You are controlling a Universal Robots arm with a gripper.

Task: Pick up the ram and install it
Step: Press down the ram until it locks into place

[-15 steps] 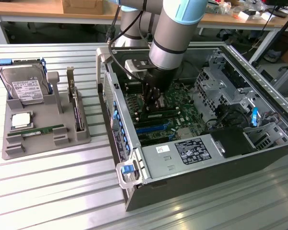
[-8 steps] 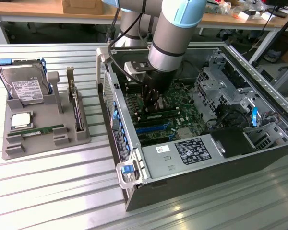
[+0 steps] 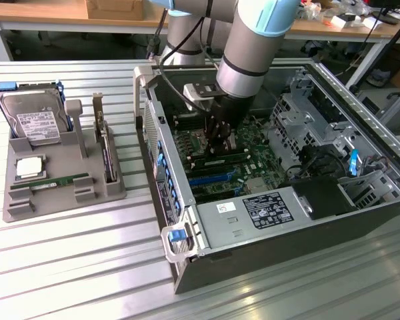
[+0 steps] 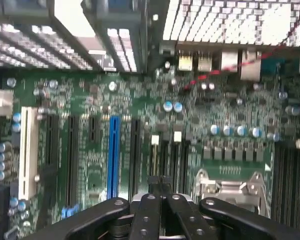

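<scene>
My gripper [image 3: 220,141] reaches down inside the open computer case [image 3: 360,100], over the motherboard [image 3: 253,157]. Its black fingers [image 4: 149,210] are pressed together, and nothing shows between them. Right below the fingertips a long green ram [image 3: 220,160] lies along the memory slots; I cannot tell whether the fingers touch it. In the wrist view the shut fingertips point at the dark memory slots [image 4: 171,157] beside the silver processor socket [image 4: 230,187]. Another ram stick [image 3: 61,181] lies flat on the grey holder [image 3: 27,203] at the exterior view's left.
The holder also carries a hard drive [image 3: 37,123], a square silver processor chip [image 3: 28,168] and an upright expansion card [image 3: 104,143]. Inside the case are a power supply [image 3: 267,210], drive cages [image 3: 307,110] and blue and black card slots [image 4: 114,152]. The case walls stand close around the arm.
</scene>
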